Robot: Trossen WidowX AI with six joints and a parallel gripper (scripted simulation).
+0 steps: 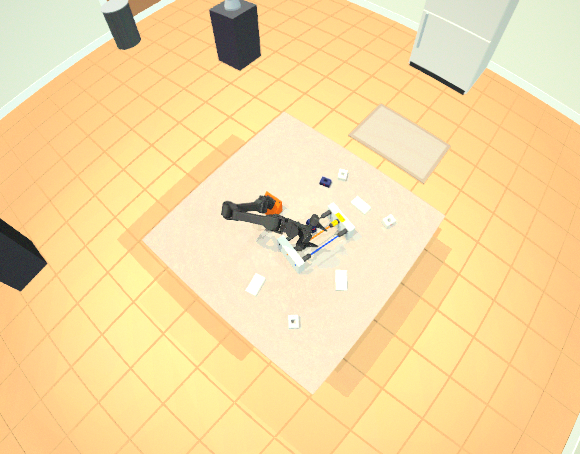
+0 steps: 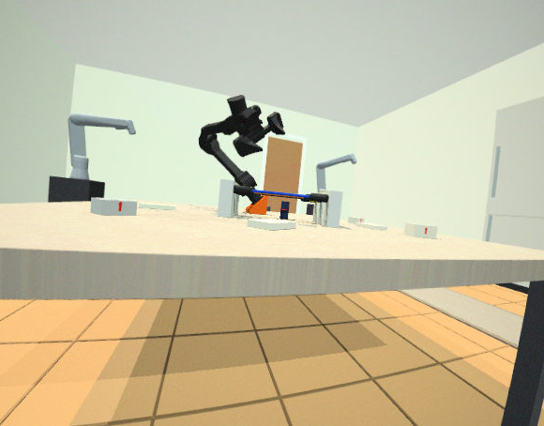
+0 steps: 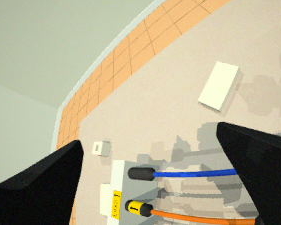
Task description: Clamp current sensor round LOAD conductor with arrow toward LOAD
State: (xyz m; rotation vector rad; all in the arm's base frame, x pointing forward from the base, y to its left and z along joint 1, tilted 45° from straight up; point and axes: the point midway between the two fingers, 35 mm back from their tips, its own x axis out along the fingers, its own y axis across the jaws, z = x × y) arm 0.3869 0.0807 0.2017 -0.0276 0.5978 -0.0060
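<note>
My gripper is open and empty, high above the conductors. The orange conductor has a yellow band at one end, beside a yellow label whose lettering is unreadable. The blue conductor runs parallel. One dark blue body with a red mark is at the rack, partly hidden by the gripper in the top view. Another stands apart. I cannot tell which is the open sensor.
White end blocks hold the conductors. Flat white slabs and small white blocks lie around the rack. The arm's orange base is behind it.
</note>
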